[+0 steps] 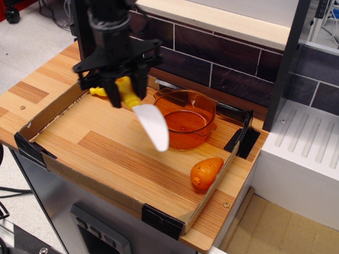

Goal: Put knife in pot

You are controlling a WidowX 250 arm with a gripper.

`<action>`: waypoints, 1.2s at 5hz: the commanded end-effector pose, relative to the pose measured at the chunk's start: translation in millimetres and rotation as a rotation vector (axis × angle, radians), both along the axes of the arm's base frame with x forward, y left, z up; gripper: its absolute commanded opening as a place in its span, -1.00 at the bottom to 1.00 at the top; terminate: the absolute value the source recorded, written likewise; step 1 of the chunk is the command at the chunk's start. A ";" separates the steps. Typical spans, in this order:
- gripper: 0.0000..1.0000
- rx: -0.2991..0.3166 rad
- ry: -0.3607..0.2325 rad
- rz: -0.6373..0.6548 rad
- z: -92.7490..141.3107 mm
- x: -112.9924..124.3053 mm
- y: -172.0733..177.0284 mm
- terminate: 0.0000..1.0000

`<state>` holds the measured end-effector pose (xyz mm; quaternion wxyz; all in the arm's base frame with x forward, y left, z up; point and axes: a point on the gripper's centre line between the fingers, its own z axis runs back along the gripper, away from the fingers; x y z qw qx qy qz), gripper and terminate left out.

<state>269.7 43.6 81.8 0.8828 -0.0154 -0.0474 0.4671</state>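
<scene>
My gripper is shut on the yellow handle of the knife and holds it in the air. The white blade hangs down and to the right, its tip in front of the left side of the pot. The pot is round, translucent orange, and stands at the back right of the wooden tray with nothing inside it. The gripper is just left of the pot and above its rim.
A small orange carrot-like toy lies near the tray's front right corner. A yellow banana-shaped toy peeks out behind the gripper at the back left. Low cardboard walls edge the tray. Dark tiles rise behind.
</scene>
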 end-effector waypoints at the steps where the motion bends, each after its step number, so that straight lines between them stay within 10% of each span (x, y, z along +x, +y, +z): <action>1: -1.00 0.002 -0.006 0.024 5.5 30.0 -38.2 -1.00; 4: -1.00 0.022 -0.023 0.051 -11.0 45.3 -58.3 -1.00; 5: 1.00 0.052 -0.023 0.054 -16.3 44.2 -45.2 -1.00; 6: 1.00 0.063 -0.029 0.062 -20.0 45.3 -37.7 -1.00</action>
